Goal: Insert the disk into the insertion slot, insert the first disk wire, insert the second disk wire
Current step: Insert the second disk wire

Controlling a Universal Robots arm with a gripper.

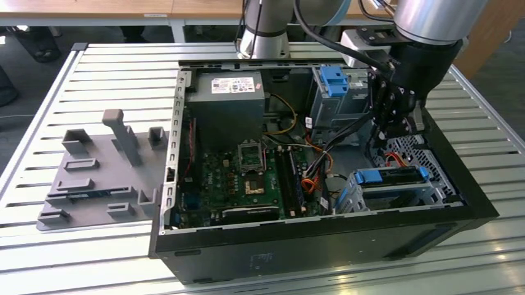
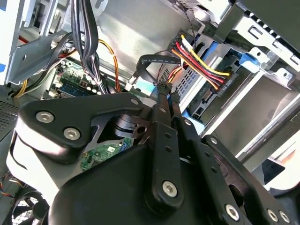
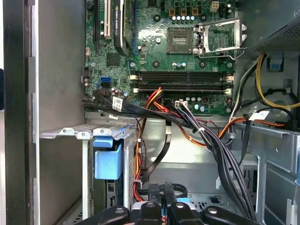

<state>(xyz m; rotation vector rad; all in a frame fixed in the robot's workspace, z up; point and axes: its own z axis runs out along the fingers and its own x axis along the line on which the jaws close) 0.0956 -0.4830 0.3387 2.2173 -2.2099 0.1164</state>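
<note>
Presently, exterior view: open computer case (image 1: 459, 203) on a slatted tabletop (image 1: 98, 74). The disk (image 1: 392, 176), blue-framed, sits in the insertion slot (image 1: 361, 195) at the case's 4 o'clock corner. The gripper (image 1: 397, 136) hangs just above it, at about 12 o'clock from the slot; a grey fixture tray (image 1: 98, 178) lies at 9 o'clock of the case.

Second wrist view: gripper (image 2: 161, 91) fingers (image 2: 163, 101) drawn nearly together around a flat black wire (image 2: 154, 60); whether they actually pinch it, cannot tell. A red-yellow power wire (image 2: 201, 65) is plugged at the disk's end.

First wrist view: motherboard (image 3: 159, 51), wire bundle (image 3: 206, 140), blue caddy tab (image 3: 108, 161).

Handling, judged: wire light, limp, springy; hold near the stiff plug. Disk rigid, shock-sensitive.
</note>
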